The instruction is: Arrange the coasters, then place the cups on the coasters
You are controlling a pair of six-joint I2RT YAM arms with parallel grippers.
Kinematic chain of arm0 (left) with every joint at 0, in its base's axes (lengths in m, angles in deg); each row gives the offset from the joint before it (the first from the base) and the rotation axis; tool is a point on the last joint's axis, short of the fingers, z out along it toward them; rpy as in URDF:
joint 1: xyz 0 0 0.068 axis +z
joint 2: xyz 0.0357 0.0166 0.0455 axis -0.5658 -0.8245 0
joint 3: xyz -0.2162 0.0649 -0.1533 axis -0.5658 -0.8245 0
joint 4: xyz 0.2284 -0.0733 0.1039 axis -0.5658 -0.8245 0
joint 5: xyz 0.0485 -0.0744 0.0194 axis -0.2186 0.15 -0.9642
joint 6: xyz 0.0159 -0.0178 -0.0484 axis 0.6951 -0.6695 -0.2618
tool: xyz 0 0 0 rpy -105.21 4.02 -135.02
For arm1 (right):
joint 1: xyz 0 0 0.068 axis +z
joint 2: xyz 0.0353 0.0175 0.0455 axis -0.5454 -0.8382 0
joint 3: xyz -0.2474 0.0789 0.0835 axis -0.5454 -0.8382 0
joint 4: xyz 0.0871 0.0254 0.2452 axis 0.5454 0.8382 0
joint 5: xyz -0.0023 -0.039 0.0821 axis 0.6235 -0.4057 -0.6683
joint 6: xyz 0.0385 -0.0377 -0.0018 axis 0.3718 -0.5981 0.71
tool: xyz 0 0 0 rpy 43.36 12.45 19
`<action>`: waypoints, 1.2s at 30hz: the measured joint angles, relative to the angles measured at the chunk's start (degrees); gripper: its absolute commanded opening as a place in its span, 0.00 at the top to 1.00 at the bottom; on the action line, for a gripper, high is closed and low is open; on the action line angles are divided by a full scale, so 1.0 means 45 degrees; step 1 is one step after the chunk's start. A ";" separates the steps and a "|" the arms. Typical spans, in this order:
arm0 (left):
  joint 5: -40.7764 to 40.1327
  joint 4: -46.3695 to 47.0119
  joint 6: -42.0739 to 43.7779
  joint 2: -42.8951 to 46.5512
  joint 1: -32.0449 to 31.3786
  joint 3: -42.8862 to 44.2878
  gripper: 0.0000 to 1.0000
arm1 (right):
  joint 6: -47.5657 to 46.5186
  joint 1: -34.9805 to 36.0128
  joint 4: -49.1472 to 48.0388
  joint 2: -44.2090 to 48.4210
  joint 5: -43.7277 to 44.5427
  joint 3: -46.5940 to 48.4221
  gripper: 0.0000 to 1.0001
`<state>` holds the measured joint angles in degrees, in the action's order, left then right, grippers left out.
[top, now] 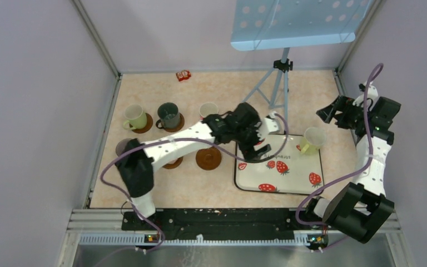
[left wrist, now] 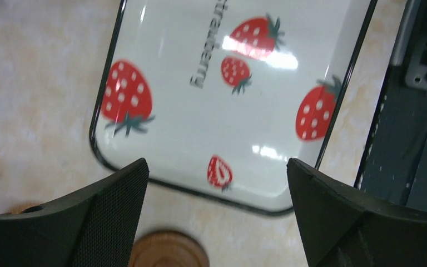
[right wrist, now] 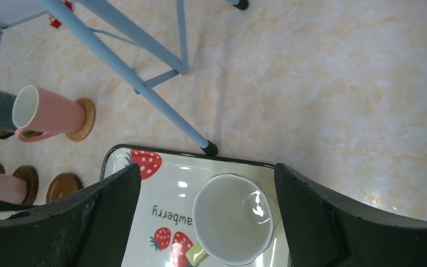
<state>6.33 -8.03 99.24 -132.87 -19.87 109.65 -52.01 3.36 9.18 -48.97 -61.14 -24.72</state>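
Hovering over the left end of the strawberry-print tray [left wrist: 211,128], your left gripper [left wrist: 217,167] is spread wide and holds nothing. Its two fingers frame the tray's rounded rim without touching it. A bare coaster [left wrist: 168,251] lies on the table just outside that rim, at the bottom edge of the wrist view and closer to the left finger. From above, the same coaster sits to the left of the gripper, apart from the tray.

Your right gripper [right wrist: 207,167] is also released and empty, raised at the far right of the table. The yellow-green cup [right wrist: 232,225] stands upright on the tray's far right corner. In the wrist view you see it between the two fingers, clear of both.

Along the far left, a pink cup [right wrist: 50,114] and a dark green cup [top: 168,115] each stand on a coaster.
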 measured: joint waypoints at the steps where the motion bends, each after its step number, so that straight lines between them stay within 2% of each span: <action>1: -0.0102 0.0165 -0.0185 -0.0597 -0.0306 0.0510 0.01 | 0.0107 -0.0121 0.0015 0.0000 0.0160 0.0034 0.12; 8: -0.0695 0.1209 -0.1632 -0.4367 -0.2016 0.4022 0.01 | 0.0631 -0.0646 0.0053 0.0000 0.1044 0.0510 0.11; 14: -0.1190 0.1583 -0.2618 -0.6640 -0.2642 0.7019 0.01 | 0.0894 -0.1132 0.0248 -0.0063 0.1341 0.0933 0.11; 25: -0.2662 0.2152 -0.2968 -0.9088 -0.2875 0.9360 0.01 | 0.0986 -0.1433 0.0345 -0.0068 0.1370 0.1005 0.11; 27: -0.2851 0.2322 -0.3021 -0.9432 -0.2822 0.9607 0.06 | 0.0986 -0.1433 0.0350 -0.0068 0.1365 0.1005 0.11; 36: -0.2778 0.2487 -0.4017 -1.0156 -0.1982 1.0282 0.42 | 0.0981 -0.1433 0.0350 -0.0068 0.1263 0.1005 0.11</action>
<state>-6.17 3.16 81.16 -178.58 -28.78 155.92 -47.59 -3.09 10.76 -49.28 -55.45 -20.19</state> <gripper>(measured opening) 0.695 0.890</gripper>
